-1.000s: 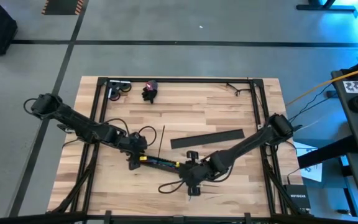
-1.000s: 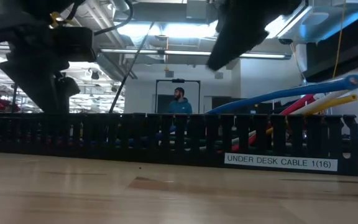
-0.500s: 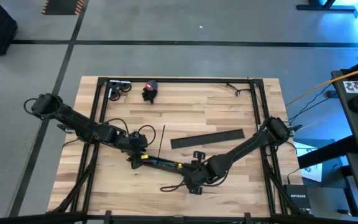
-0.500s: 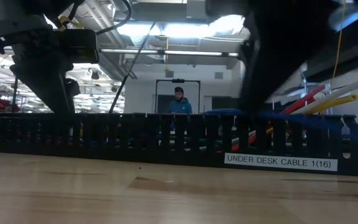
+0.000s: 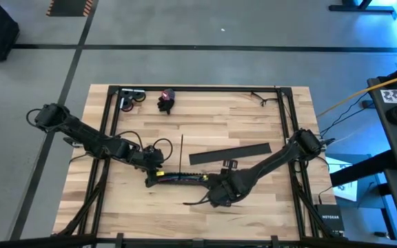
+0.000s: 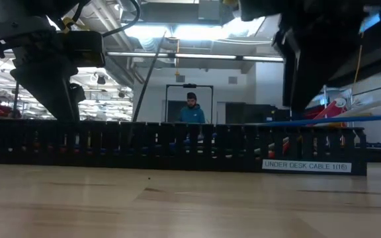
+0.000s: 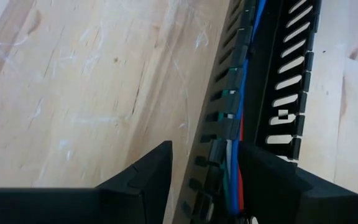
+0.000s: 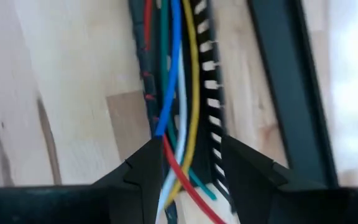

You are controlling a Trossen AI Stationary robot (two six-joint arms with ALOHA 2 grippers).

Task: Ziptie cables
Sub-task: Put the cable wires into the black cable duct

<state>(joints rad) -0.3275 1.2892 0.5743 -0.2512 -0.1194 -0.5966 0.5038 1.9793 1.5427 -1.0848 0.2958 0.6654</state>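
lengthwise, cables [image 8: 178, 93] lie along slotted channel [image 5: 181, 178].

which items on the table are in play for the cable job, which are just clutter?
In play:
- cables, under the right gripper
- slotted channel, straddled by the left gripper

Clutter:
- flat black cover strip
- small dark object at the far edge
- metal part beside it

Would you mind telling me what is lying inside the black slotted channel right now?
The slotted channel holds the cables: blue, red, yellow, green and white strands running along it. Its floor beneath them is covered, so any ziptie there cannot be seen.
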